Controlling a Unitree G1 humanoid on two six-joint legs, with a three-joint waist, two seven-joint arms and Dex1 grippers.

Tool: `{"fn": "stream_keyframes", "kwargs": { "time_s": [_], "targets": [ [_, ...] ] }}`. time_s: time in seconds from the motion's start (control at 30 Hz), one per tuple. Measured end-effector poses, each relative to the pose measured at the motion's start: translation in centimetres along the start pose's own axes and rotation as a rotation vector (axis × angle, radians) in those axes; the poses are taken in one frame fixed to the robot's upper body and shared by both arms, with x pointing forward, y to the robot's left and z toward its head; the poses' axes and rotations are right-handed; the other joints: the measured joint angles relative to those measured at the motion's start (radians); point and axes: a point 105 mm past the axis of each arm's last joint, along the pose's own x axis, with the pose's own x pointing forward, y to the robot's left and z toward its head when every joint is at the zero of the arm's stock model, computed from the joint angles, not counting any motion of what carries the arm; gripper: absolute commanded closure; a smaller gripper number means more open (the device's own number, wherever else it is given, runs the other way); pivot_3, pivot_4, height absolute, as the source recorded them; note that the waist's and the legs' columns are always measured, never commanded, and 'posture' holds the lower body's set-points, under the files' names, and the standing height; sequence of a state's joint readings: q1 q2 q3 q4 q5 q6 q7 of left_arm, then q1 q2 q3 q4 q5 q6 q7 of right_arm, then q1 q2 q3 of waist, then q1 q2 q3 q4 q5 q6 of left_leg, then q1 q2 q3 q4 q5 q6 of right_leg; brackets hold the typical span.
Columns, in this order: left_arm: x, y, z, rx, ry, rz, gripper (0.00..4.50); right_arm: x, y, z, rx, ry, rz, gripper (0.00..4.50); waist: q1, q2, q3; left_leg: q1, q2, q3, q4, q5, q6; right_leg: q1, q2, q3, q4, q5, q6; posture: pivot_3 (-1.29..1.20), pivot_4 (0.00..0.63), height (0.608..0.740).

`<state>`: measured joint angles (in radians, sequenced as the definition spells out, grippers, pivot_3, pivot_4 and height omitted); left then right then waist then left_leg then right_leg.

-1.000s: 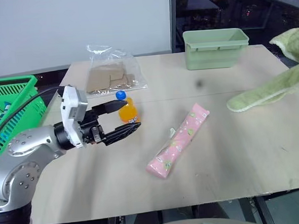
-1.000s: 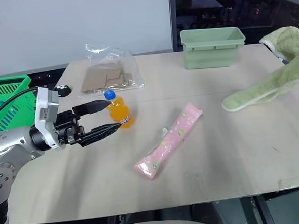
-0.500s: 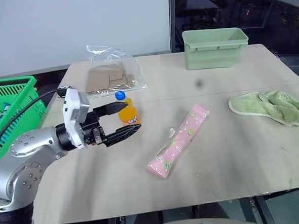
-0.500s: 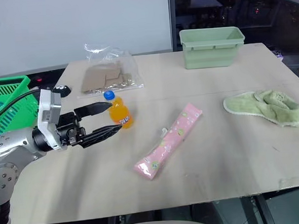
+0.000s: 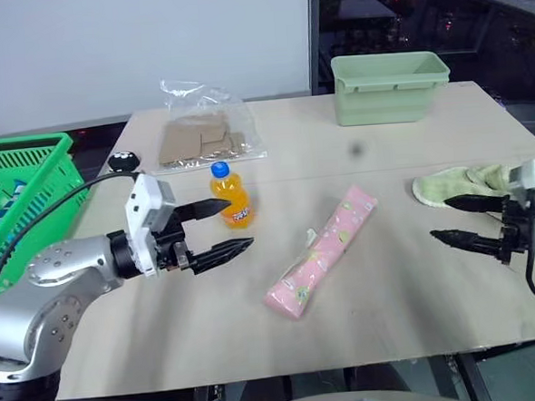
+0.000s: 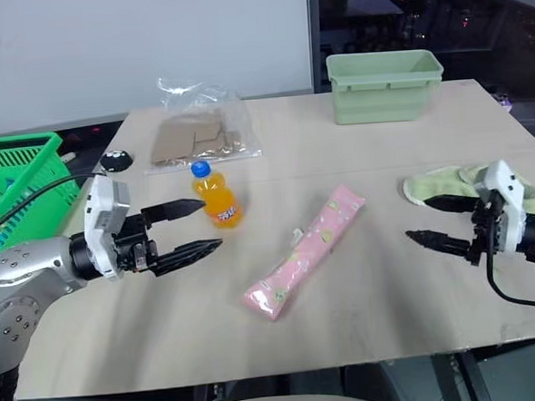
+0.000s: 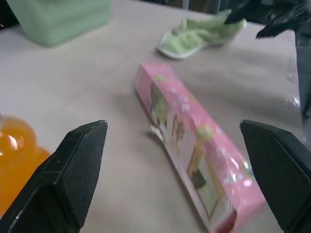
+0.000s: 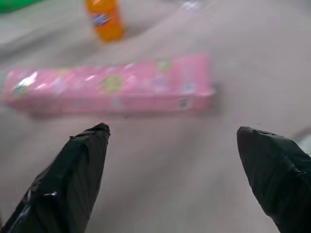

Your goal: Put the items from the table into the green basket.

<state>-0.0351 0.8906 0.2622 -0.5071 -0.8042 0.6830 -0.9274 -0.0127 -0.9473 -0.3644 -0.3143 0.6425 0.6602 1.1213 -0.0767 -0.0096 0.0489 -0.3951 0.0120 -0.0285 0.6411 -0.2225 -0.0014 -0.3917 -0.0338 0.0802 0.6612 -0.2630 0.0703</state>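
A large beige table (image 5: 366, 331) is being viewed from above and in front, and nothing is being carried at this moment. At the robot's far left, off the table's edge, the green basket (image 5: 32, 183) with lattice sides is being shown, with a few things already lying inside it. A pale green solid-walled tub (image 5: 390, 86) is being kept at the table's far edge, and a clear bag of brown card pieces (image 5: 202, 139) is lying at the far left part of the top. A crumpled green cloth (image 5: 459, 182) is lying near the right edge. Near the middle, the long pink packet (image 5: 321, 252) is lying flat and slanted, well apart from both arms. The small orange bottle (image 5: 231, 196) with its blue cap is standing upright to the left of the packet. The left gripper (image 5: 226, 228) is being held well above the table with its two black fingers spread wide and empty, the bottle standing just beyond the upper fingertip. The right gripper (image 5: 446, 220) is being held near the cloth, its fingers likewise spread wide and empty, pointed toward the packet. The step in hand is judged to be an approach for a pickup. For the next move, one gripper would need to be brought around an item, closed, and the item carried to the basket.
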Motion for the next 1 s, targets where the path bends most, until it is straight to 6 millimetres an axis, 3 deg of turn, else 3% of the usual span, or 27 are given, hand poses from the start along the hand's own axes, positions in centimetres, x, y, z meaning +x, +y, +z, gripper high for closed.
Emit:
{"fn": "stream_keyframes", "kwargs": {
  "time_s": [0.27, 0.4, 0.63, 1.0],
  "targets": [
    [4.4, -2.4, -3.7, -0.067, 0.157, -0.106, 0.0, -0.4, 0.1, 0.1, -0.086, 0.005, -0.006, 0.04, 0.009, -0.004, 0.0, 0.001, 0.0, -0.002, 0.003, 0.0, 0.0, 0.003, 0.001, 0.0, 0.0, 0.0, 0.0, -0.09, 0.0, 0.74],
    [6.5, -3.6, -4.2, -0.07, 0.188, -0.153, 0.0, -0.3, 0.1, -0.1, -0.085, 0.01, -0.013, 0.04, 0.007, -0.004, 0.0, 0.001, 0.0, -0.002, 0.003, 0.0, 0.0, 0.003, 0.001, 0.0, 0.0, 0.0, 0.0, -0.11, 0.0, 0.74],
    [8.8, -4.1, -6.6, 0.012, 0.342, -0.073, 0.0, -0.3, 0.6, -0.4, -0.073, 0.02, -0.024, 0.04, 0.004, -0.004, 0.0, 0.001, 0.0, -0.003, 0.003, 0.0, 0.0, 0.004, 0.002, 0.0, 0.0, 0.0, 0.0, -0.14, 0.0, 0.74],
    [11.0, -3.9, -6.7, 0.179, 0.363, 0.081, 0.0, -0.6, 1.1, -0.7, -0.05, 0.017, -0.031, 0.04, -0.012, -0.004, -0.001, 0.014, -0.002, -0.004, 0.006, -0.001, -0.001, 0.019, 0.002, 0.001, -0.003, 0.0, 0.0, -0.15, 0.0, 0.74]
  ]
}}
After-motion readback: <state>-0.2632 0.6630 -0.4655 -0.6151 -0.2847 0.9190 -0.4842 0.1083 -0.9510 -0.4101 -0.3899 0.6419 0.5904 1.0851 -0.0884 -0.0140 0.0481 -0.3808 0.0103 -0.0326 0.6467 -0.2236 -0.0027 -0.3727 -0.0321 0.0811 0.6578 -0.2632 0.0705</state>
